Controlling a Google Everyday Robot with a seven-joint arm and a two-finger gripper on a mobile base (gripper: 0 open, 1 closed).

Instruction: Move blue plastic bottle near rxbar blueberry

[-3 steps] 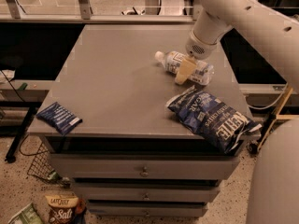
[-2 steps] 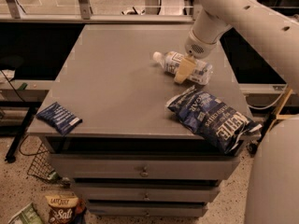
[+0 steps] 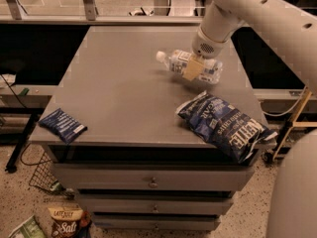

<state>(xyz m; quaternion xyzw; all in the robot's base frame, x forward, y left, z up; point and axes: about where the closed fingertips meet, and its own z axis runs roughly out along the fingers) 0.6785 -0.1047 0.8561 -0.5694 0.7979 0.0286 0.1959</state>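
Grey metal desk with drawers. Clear bluish plastic bottle with white cap lay on its side, far right. Pincer sat over its middle, grip could not be told. Small dark blue snack-bar wrapper at near-left corner, well apart. Grasp step likely; next called for lift, carry across

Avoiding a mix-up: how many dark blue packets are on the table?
2: the rxbar blueberry at the front-left corner, the chip bag front-right. The gripper is at the blue plastic bottle.
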